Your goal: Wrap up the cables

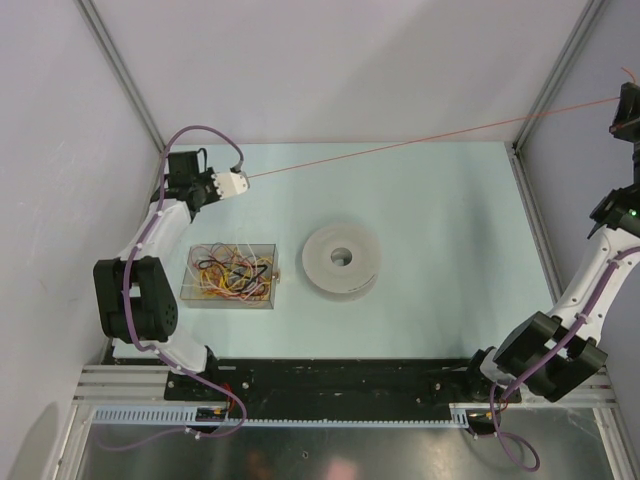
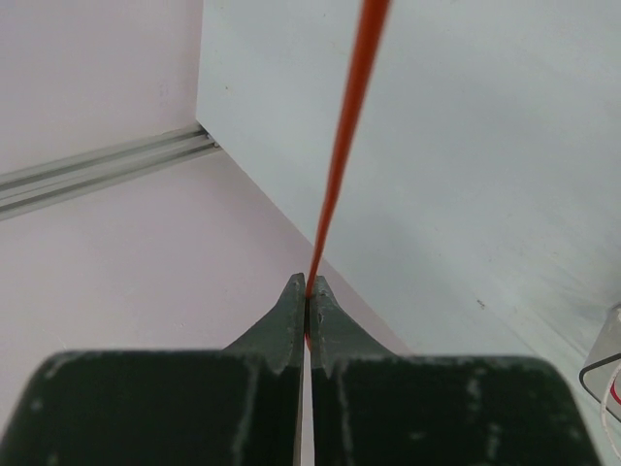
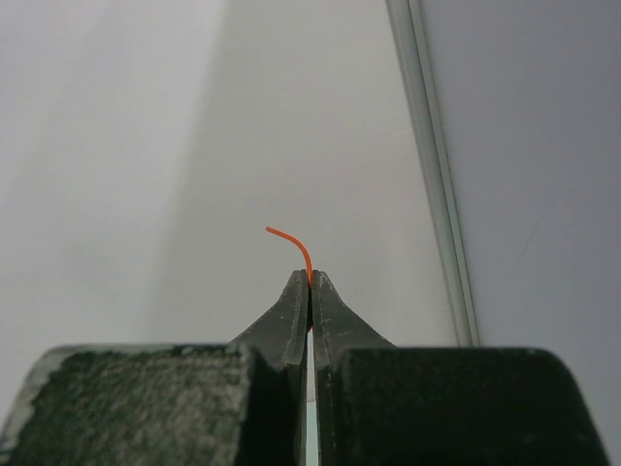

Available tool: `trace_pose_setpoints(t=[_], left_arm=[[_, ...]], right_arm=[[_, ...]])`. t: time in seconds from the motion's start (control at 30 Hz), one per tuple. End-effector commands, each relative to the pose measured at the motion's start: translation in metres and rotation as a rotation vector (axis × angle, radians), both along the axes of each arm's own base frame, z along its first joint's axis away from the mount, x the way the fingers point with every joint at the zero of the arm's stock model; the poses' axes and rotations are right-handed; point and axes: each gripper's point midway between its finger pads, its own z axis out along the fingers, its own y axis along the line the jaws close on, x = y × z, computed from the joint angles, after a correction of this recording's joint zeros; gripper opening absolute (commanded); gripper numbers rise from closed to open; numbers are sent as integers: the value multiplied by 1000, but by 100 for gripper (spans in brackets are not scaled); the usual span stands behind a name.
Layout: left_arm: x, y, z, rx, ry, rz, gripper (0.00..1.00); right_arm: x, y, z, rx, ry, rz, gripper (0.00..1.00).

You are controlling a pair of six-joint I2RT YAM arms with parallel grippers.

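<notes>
One thin orange cable (image 1: 420, 143) is stretched taut across the back of the table between my two grippers. My left gripper (image 1: 243, 180) at the far left is shut on one end; in the left wrist view the cable (image 2: 347, 126) runs straight out from the closed tips (image 2: 308, 283). My right gripper (image 1: 622, 108) is raised at the far right edge and shut on the other end; a short curled orange tip (image 3: 293, 243) sticks out past its closed fingers (image 3: 310, 279). The other cables (image 1: 234, 272), yellow, orange, red and white, lie tangled in a clear box.
A white round spool (image 1: 342, 259) lies flat at the table's middle. The clear box (image 1: 196, 256) sits left of it. Metal frame posts (image 1: 122, 65) stand at the back corners, with pale walls on both sides. A black rail (image 1: 340, 378) runs along the near edge.
</notes>
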Motion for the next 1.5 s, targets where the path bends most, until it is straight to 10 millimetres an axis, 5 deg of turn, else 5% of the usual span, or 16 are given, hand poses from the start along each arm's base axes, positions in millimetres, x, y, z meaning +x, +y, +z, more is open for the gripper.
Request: trace_pose_setpoints(t=[0.0, 0.73, 1.03, 1.13, 1.23, 1.47], left_arm=[[-27, 74, -18, 125, 86, 207, 0], [-30, 82, -17, 114, 82, 228, 0], [-18, -9, 16, -3, -29, 57, 0], [-20, -24, 16, -11, -31, 26, 0], [-24, -14, 7, 5, -6, 43, 0], [-29, 46, -12, 24, 43, 159, 0]], right_arm=[[-32, -55, 39, -55, -158, -266, 0], [-28, -60, 44, -49, -163, -248, 0], [9, 9, 31, -71, -118, -102, 0], [14, 24, 34, -90, -126, -80, 0], [13, 20, 35, -102, -128, -93, 0], [-1, -17, 35, -94, -126, -155, 0]])
